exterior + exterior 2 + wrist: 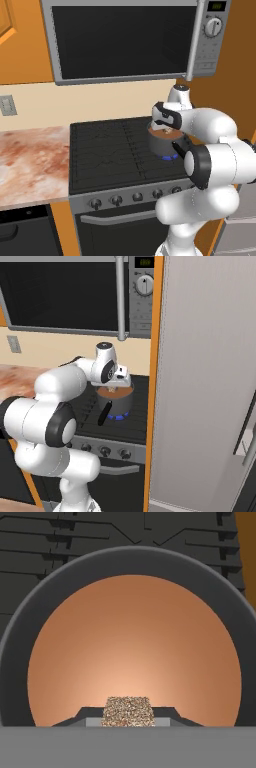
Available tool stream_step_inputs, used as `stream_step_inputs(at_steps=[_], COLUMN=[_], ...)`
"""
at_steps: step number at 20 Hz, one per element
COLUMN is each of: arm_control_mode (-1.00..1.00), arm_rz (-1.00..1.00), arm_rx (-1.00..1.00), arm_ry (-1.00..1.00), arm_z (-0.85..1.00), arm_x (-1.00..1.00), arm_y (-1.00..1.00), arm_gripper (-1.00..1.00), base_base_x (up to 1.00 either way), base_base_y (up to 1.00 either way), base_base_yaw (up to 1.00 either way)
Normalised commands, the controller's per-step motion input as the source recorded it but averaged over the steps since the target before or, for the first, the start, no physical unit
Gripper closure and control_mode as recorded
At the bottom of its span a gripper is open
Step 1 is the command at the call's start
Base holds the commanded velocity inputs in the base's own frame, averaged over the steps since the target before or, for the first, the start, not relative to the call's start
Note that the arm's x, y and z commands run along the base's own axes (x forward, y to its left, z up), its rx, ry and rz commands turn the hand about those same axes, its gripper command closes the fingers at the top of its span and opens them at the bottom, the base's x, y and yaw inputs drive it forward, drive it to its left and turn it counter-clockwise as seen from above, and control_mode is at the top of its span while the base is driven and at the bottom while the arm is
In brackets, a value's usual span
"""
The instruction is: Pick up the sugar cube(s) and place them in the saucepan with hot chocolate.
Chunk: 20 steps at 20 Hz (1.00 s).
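The gripper hangs straight over the pan, its jaws pinched on the sugar cube, which sits between the two dark tips just above the brown chocolate. Working down in size: the stove carries the pan on its right rear burner, where a blue flame licks out under the base; the pan's black handle points toward the robot; and the cube, smallest of all, shows as a pale speck at the hand in the right base view. The step in hand is the release, and to do it well the cube should fall near the middle of the liquid, so the hand wants to stay centred inside the rim and low enough that the cube does not bounce off the wall or splash; the jaws then need only part a little. It would be wise to keep the hand off the rim, since a nudge could shift the pan on the grate. The hand view alone shows the grip and that the cube lies within the rim's circle. The base views alone show the flame, the handle and the hand's height over the pan, though how close the tips are to the liquid is hard to judge there.
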Motion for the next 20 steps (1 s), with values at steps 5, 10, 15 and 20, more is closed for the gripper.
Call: stream_step_inputs(at_steps=[5,10,15,20], arm_control_mode=[-1.00,-1.00,-1.00,-1.00], arm_rz=[0.00,0.00,0.00,0.00], arm_rx=[0.00,0.00,0.00,0.00], arm_ry=[0.00,-0.03,-0.06,-0.09], arm_z=[0.00,0.00,0.02,0.18], arm_x=[0.00,0.00,0.00,-0.12], arm_y=[0.00,0.00,0.00,-0.02], arm_gripper=[-1.00,-1.00,-1.00,-1.00], base_base_x=[0.00,0.00,0.00,0.00], base_base_y=[0.00,0.00,0.00,0.00], base_base_yaw=[0.00,0.00,0.00,0.00])
